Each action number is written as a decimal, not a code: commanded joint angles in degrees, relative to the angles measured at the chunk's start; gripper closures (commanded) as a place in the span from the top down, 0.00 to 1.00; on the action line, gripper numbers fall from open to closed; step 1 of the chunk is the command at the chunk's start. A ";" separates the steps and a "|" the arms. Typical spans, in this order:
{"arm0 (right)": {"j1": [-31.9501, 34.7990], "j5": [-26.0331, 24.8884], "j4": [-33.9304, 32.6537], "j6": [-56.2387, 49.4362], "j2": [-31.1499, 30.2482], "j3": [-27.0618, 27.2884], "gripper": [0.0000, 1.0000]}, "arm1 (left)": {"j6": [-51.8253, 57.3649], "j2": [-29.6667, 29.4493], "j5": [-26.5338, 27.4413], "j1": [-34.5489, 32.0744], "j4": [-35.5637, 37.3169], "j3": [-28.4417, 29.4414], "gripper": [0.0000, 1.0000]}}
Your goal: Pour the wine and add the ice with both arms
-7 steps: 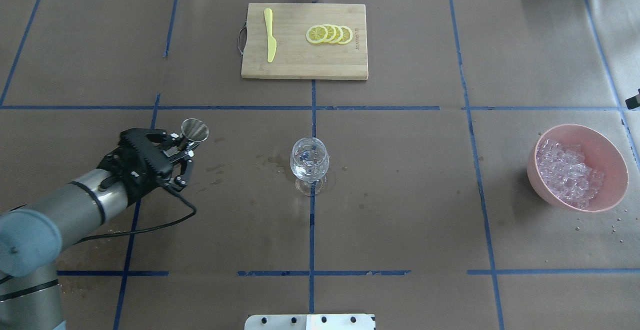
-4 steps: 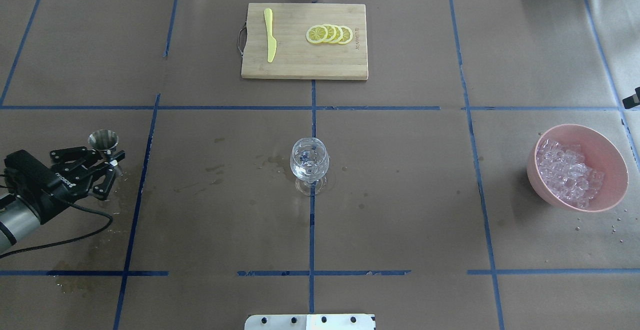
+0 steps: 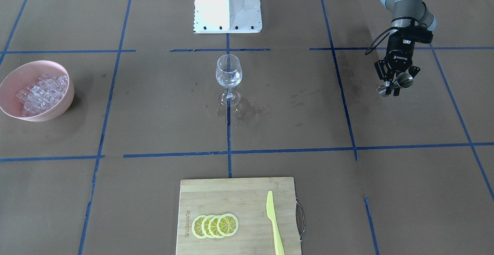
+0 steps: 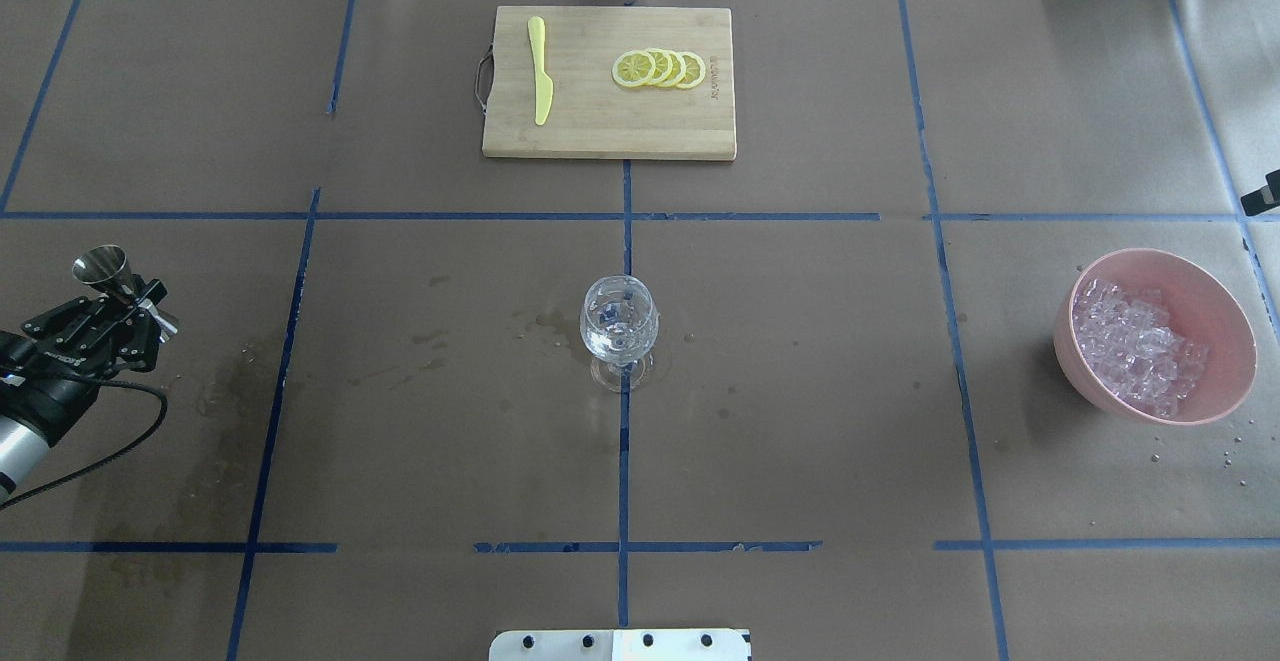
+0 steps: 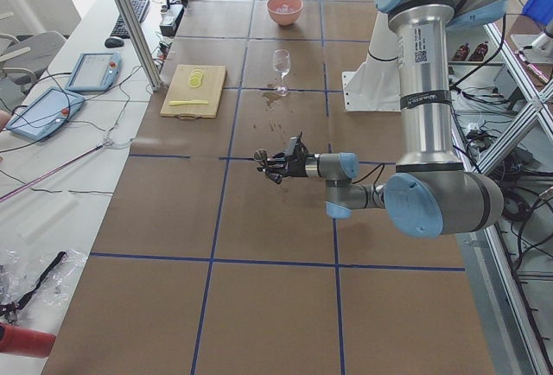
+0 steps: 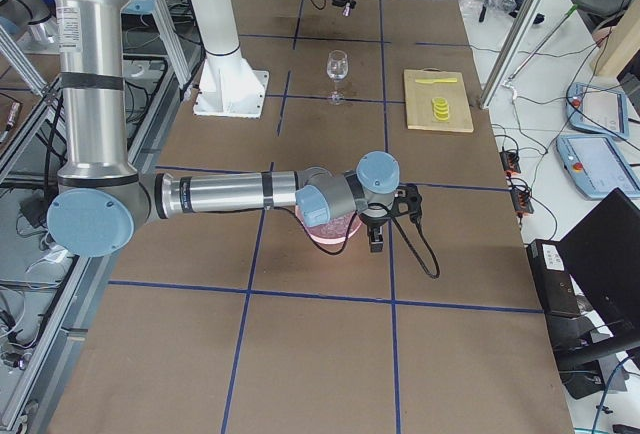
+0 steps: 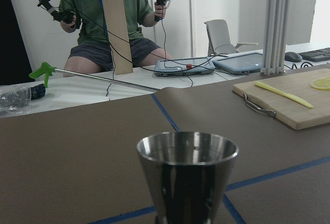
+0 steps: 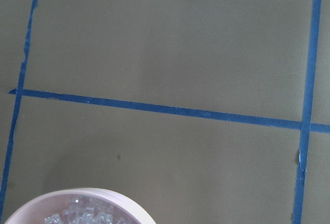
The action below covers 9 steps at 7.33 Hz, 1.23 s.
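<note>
My left gripper (image 4: 138,303) is shut on a steel jigger (image 4: 103,268) and holds it upright above the table's left part. It also shows in the front view (image 3: 395,85), and the jigger fills the left wrist view (image 7: 186,175). The wine glass (image 4: 619,326) stands at the table's centre with a little clear wine (image 4: 617,343) in it. The ice (image 4: 1135,346) fills a pink bowl (image 4: 1232,313) at the right. My right gripper (image 6: 376,238) hangs beside that bowl; I cannot tell whether it is open or shut. Its wrist view shows the bowl's rim (image 8: 77,195).
A wooden cutting board (image 4: 600,131) at the back centre carries lemon slices (image 4: 660,69) and a yellow knife (image 4: 540,71). Wet stains (image 4: 545,321) lie left of the glass. A few ice crumbs (image 4: 1228,456) lie near the bowl. The white pedestal (image 3: 227,4) stands in front of the glass.
My left gripper has carried the jigger leftward, from near the glass to the table's left part. The glass and bowl have not moved.
</note>
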 commanded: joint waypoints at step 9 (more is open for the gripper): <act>-0.29 0.01 0.00 0.46 0.00 0.02 1.00 | -3.68 -3.58 11.76 8.39 0.98 5.91 0.21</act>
